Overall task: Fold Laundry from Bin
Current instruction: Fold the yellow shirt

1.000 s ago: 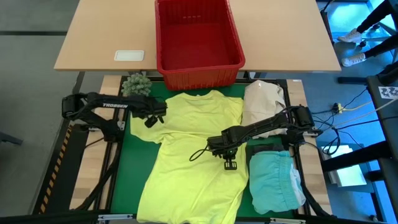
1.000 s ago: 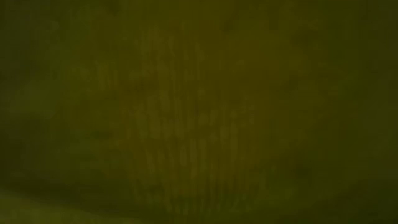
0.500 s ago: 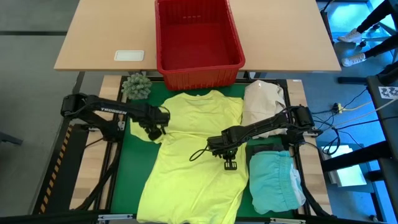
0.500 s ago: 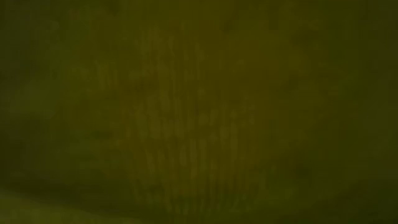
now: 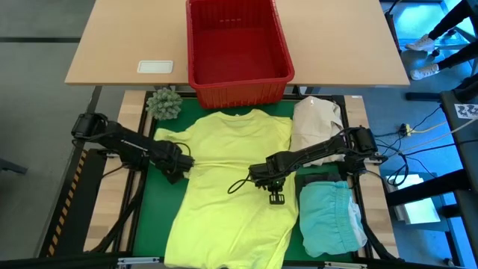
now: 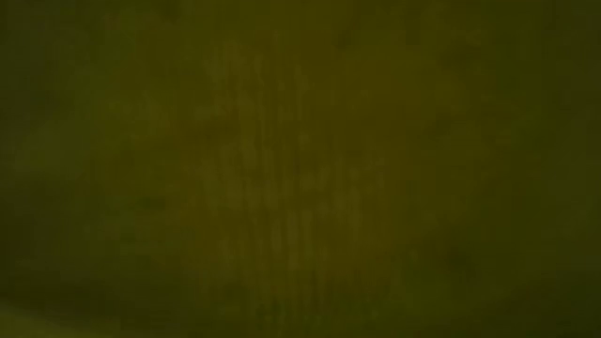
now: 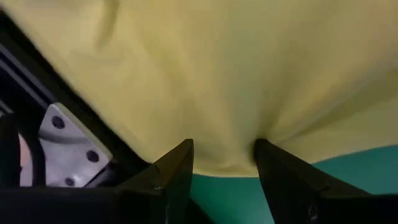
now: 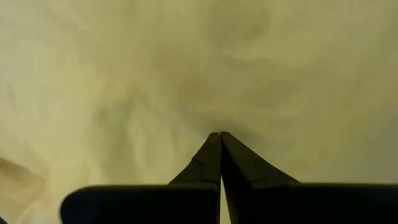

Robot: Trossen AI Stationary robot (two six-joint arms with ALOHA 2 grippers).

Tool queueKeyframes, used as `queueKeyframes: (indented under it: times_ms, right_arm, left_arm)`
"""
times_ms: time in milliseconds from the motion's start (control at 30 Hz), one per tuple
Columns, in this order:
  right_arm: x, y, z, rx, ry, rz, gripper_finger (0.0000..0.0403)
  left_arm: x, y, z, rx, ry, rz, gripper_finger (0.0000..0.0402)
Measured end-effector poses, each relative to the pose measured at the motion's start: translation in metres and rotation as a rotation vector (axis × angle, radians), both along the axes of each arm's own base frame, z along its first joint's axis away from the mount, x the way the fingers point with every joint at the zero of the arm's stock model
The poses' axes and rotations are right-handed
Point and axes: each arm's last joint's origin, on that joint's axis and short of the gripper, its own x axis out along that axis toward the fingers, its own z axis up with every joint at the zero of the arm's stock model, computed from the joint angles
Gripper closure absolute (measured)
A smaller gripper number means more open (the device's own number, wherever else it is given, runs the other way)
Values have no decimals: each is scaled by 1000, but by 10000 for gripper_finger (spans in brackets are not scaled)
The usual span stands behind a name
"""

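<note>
Left gripper [image 5: 181, 164] moved down from the collar side to the yellow shirt [image 5: 231, 187] left sleeve edge, fingers [image 7: 177, 171] apart astride the hem, right gripper [image 5: 259, 176] closed, pressed mid-shirt, shirt flat on green mat [image 5: 160, 202], red bin [image 5: 237, 45] beyond.

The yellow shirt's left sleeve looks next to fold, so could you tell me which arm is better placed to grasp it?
Probably the left: the left gripper sits open astride the yellow shirt's sleeve edge, while the right gripper is shut, mid-shirt.
</note>
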Motion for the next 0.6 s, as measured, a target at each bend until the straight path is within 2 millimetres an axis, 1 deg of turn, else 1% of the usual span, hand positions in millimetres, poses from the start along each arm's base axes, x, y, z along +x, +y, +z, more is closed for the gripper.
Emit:
queueKeyframes:
  times_ms: [200, 367, 500, 600]
  right_arm:
    - [-1, 0, 0, 9, 6, 2, 400]
    - [-2, 1, 0, 56, 23, 6, 400]
    - [-1, 1, 0, 49, 20, 8, 400]
    - [-1, 1, 0, 49, 13, 9, 400]
  left_arm:
    - [4, 4, 3, -41, -7, 69, 231]
    - [8, 9, 12, -47, 2, 88, 231]
    - [16, 11, 31, 14, 17, 67, 231]
    - [27, 11, 47, 81, -33, 40, 231]
